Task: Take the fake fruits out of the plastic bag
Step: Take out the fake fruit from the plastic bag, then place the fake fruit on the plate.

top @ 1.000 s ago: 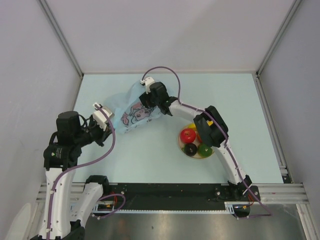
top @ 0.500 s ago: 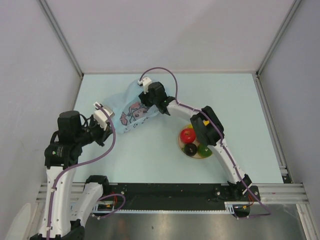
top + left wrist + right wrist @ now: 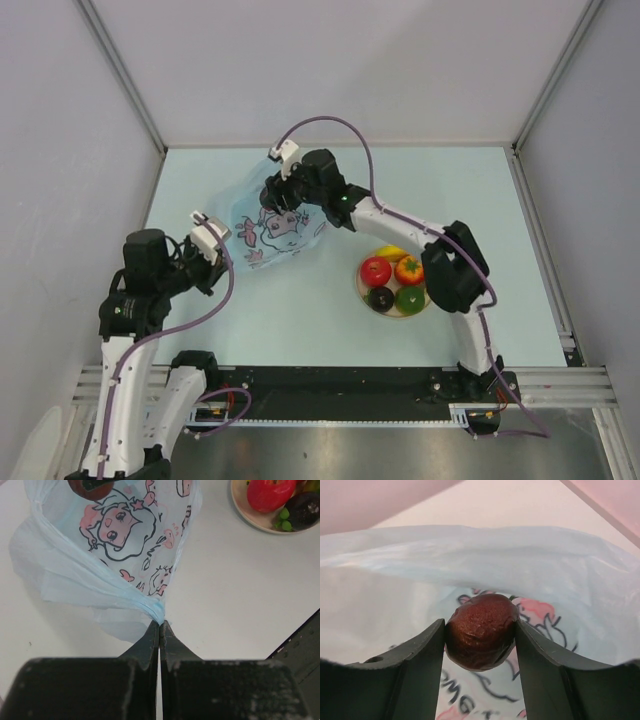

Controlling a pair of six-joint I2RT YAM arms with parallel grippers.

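The light-blue plastic bag (image 3: 262,232) with cartoon prints lies at the table's middle left. My left gripper (image 3: 160,625) is shut on a bunched corner of the bag (image 3: 120,545); in the top view it (image 3: 222,246) is at the bag's near-left edge. My right gripper (image 3: 480,635) is shut on a dark red-brown fruit (image 3: 481,631) just above the bag's printed panel (image 3: 470,555); in the top view it (image 3: 276,196) is over the bag's far part. That fruit also shows in the left wrist view (image 3: 92,486). A banana (image 3: 390,253), apple (image 3: 376,271), orange fruit (image 3: 409,269), dark fruit (image 3: 380,298) and green fruit (image 3: 408,299) lie on the plate.
The round beige plate (image 3: 359,287) sits right of the bag, and its rim also shows in the left wrist view (image 3: 252,520). My right arm's elbow (image 3: 455,270) hangs just right of the plate. Grey walls enclose the table on three sides.
My right gripper has shifted left over the bag, and its elbow has swung right, uncovering the plate. The left gripper has kept its hold on the bag.
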